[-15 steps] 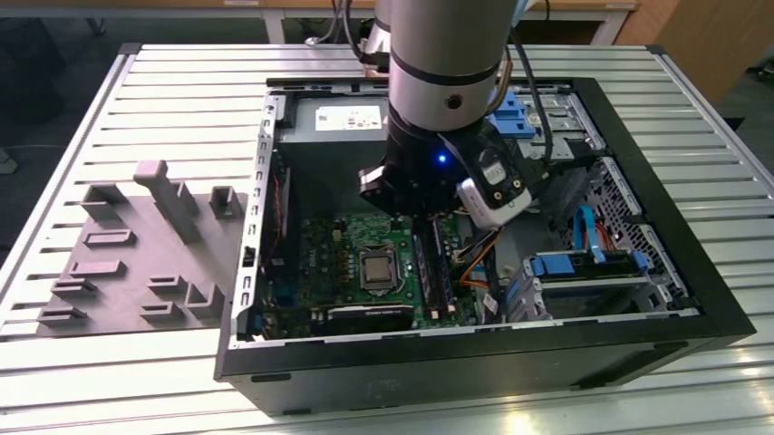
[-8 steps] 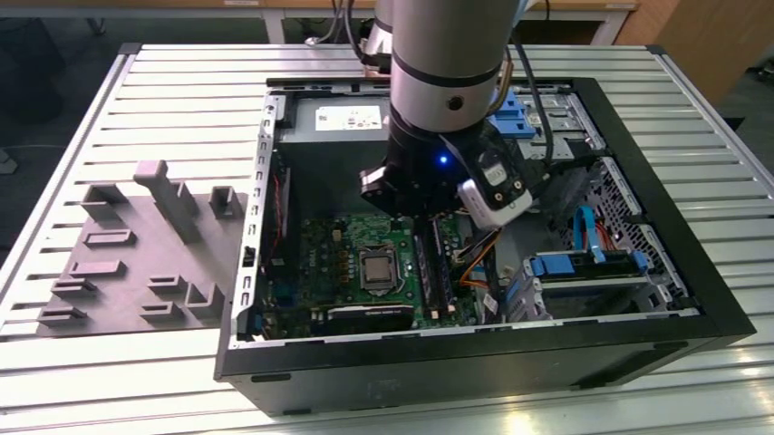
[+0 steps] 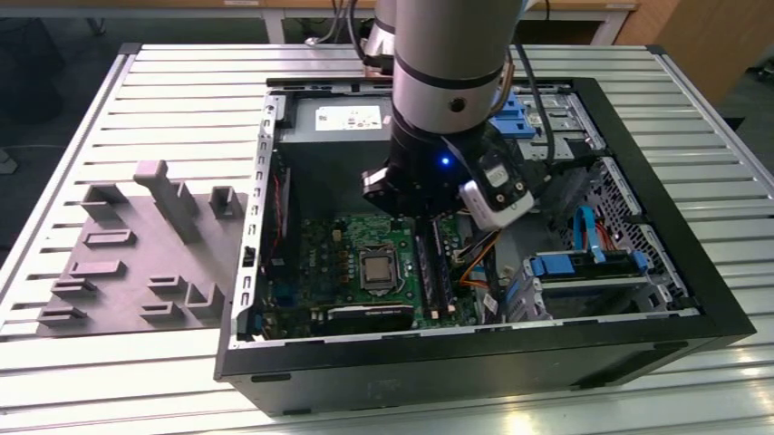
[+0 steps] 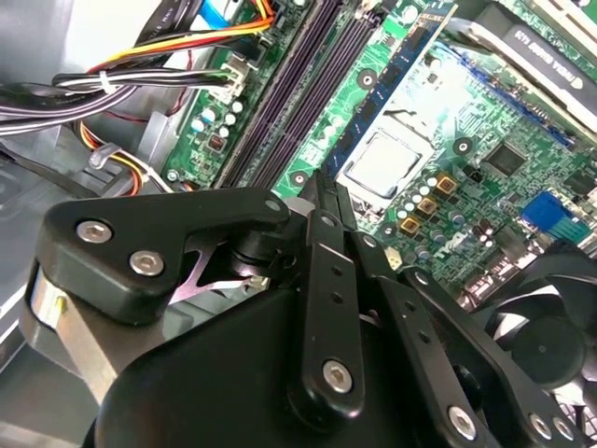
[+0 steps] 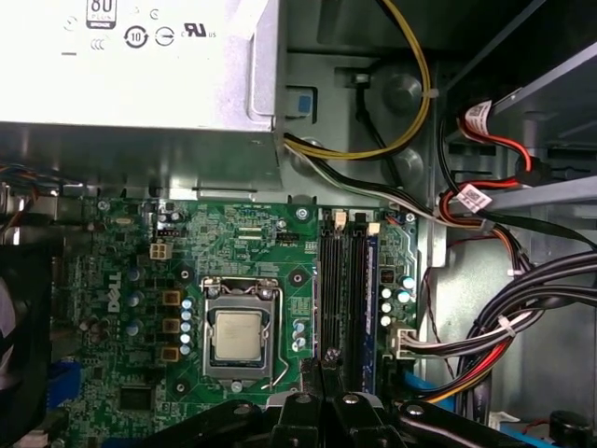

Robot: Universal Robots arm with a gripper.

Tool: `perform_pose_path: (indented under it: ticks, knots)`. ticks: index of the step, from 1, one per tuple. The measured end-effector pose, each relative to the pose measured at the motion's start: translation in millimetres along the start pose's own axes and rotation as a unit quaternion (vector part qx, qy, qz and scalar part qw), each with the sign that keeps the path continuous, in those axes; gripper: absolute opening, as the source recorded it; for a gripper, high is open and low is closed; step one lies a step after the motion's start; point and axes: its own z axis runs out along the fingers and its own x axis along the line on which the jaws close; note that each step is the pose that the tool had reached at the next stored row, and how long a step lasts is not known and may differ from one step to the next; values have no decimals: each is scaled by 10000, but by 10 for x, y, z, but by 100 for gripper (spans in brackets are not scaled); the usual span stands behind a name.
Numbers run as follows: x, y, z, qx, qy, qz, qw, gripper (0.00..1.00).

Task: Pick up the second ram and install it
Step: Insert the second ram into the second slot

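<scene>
My gripper point(image 3: 418, 214) is down inside the open computer case, right over the long black memory slots of the green board point(image 3: 351, 237). In both wrist views the black fingers point(image 4: 322, 191) point(image 5: 324, 371) stand pinched together. A thin dark strip, the second ram point(image 3: 433, 265), runs edge-on from between them along the slots point(image 5: 328, 289). It lies in line with the slot nearest the processor socket point(image 5: 233, 336). How deep it sits in the slot is hidden by the fingers.
The black case point(image 3: 484, 355) walls me in. A silver power supply point(image 5: 140, 75) sits behind the board, and bundled cables point(image 5: 508, 327) and blue drive brackets point(image 3: 568, 263) lie beside the slots. A grey plate with plastic uprights point(image 3: 133, 263) rests on the slatted table outside.
</scene>
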Motion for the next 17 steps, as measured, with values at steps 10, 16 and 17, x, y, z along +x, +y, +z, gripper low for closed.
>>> perform_pose_path:
  ticks: [10,16,17]
  knots:
    - [-27,-1,19,1,-1,23,10000,12]
    - [-39,-2,32,1,-1,36,10000,12]
    - [-41,-2,34,1,-1,38,10000,12]
